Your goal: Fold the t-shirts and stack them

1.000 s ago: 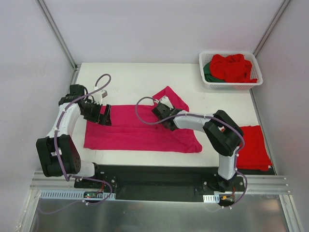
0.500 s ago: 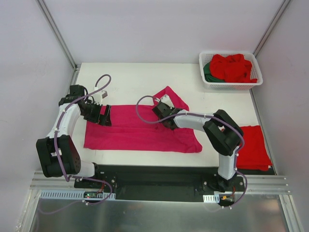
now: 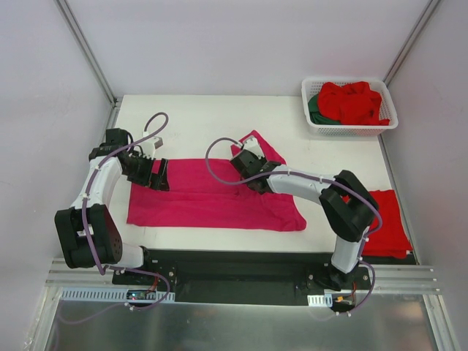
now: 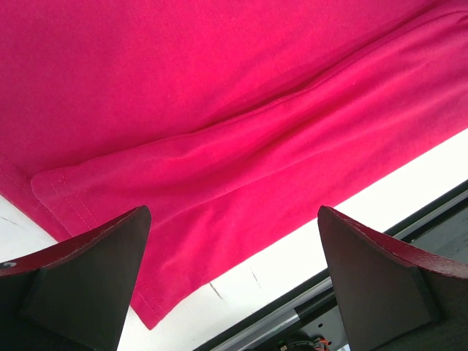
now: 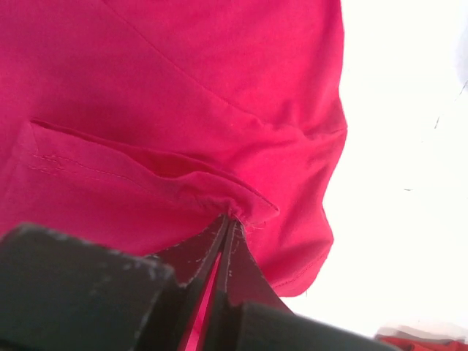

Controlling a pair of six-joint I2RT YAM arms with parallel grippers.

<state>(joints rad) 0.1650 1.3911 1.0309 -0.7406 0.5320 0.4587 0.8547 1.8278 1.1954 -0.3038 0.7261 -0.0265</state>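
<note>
A magenta-pink t-shirt [image 3: 212,201] lies spread across the middle of the white table [image 3: 197,117]; its cloth fills the left wrist view [image 4: 219,110] and the right wrist view [image 5: 183,88]. My right gripper [image 3: 247,161] is shut on a fold of the shirt's sleeve near its upper right; in the right wrist view the jaws [image 5: 230,223] pinch a bunched edge. My left gripper [image 3: 159,174] is open over the shirt's left end, its fingers [image 4: 88,278] spread above the hem. A folded red t-shirt [image 3: 384,219] lies at the right. More red shirts [image 3: 355,101] and a dark green one [image 3: 314,108] sit in the basket.
A white slotted basket [image 3: 349,128] stands at the back right corner. Grey walls close in both sides. The black mounting rail [image 3: 234,267] runs along the near table edge, also visible at the bottom of the left wrist view [image 4: 409,234].
My right gripper has moved a little back and right with the pinched sleeve, drawing the cloth with it. The left arm has not moved.
</note>
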